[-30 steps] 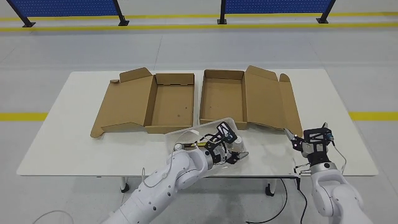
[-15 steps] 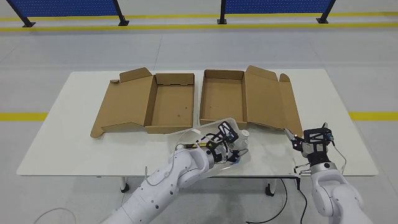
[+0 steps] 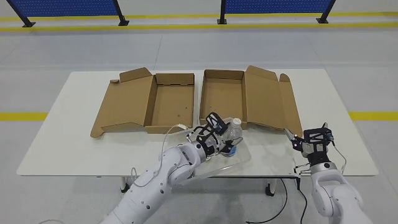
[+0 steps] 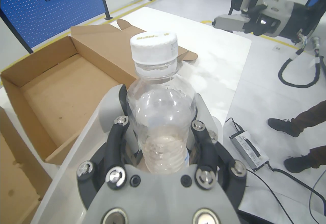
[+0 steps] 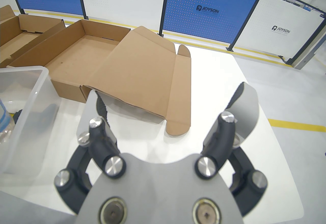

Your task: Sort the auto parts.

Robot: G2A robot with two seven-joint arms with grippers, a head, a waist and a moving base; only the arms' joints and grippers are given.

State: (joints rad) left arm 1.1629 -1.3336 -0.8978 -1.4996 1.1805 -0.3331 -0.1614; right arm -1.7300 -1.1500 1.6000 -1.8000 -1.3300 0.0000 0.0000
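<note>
Bench: bin (image 5: 28, 113) at front edge.
Left jaws: clamped on bottle (image 4: 160, 113), cap toward right box (image 3: 221, 99), just beyond.
Right jaws: spread, empty.

Glossy plastic bottle (image 4: 160, 107), matt cardboard box (image 4: 58, 97)

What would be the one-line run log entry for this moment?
left tool: shut on plastic bottle, over clear bin | right tool: open, over table
</note>
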